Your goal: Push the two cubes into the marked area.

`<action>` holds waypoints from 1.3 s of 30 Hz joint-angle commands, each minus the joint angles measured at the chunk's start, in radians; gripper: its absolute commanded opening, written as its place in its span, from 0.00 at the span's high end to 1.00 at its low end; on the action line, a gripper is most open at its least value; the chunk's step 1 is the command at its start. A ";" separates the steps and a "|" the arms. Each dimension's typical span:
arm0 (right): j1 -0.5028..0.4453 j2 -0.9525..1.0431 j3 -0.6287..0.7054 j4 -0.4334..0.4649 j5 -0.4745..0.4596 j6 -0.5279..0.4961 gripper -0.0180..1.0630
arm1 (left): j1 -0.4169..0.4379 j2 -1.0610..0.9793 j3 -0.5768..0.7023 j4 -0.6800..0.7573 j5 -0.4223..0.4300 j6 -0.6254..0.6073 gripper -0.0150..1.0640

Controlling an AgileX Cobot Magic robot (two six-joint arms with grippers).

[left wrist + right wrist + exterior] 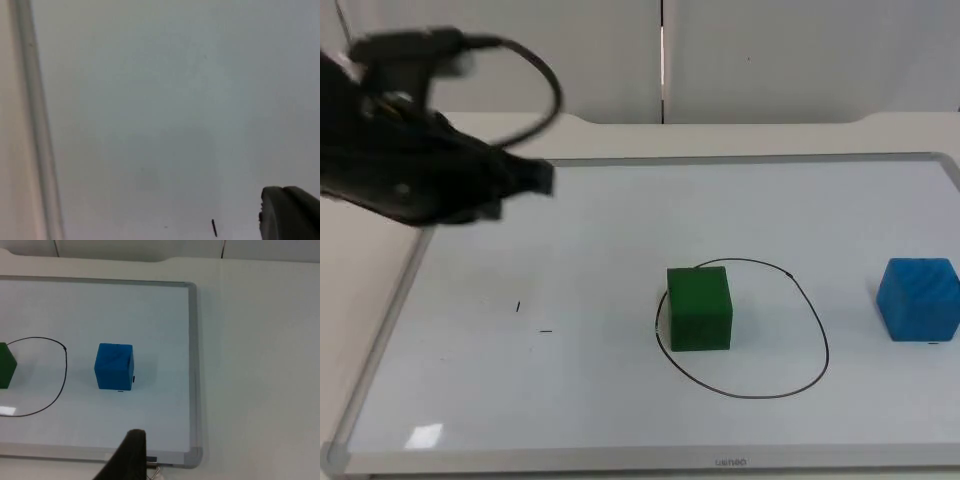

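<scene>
A green cube (700,308) stands on the whiteboard (570,400), inside the left edge of a black hand-drawn loop (810,330). The blue cube (918,298) stands right of the loop, outside it, close to the board's right edge. My left gripper (540,178) hovers over the board's far left part, well away from both cubes and holding nothing. In the right wrist view the blue cube (115,366) sits ahead of my right gripper (131,456) with a gap between them. The green cube (6,371) and the loop (64,370) lie to the left of it.
A grey frame (192,365) rims the whiteboard, and the white table (260,365) lies outside it. Small black pen marks (518,307) dot the board's left half. The left wrist view looks onto bare board beside the frame (40,150) and one pen mark (214,227).
</scene>
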 commanded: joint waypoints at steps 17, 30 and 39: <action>0.004 0.000 0.002 0.006 -0.006 0.000 0.01 | 0.287 -0.683 0.167 0.130 0.263 -0.005 0.99; 0.004 0.000 0.002 0.006 -0.006 0.000 0.01 | 0.480 -1.185 0.167 0.429 0.615 -0.218 0.99; 0.004 0.000 0.002 0.006 -0.006 0.000 0.01 | 0.490 -1.395 0.167 0.363 0.817 -0.155 0.99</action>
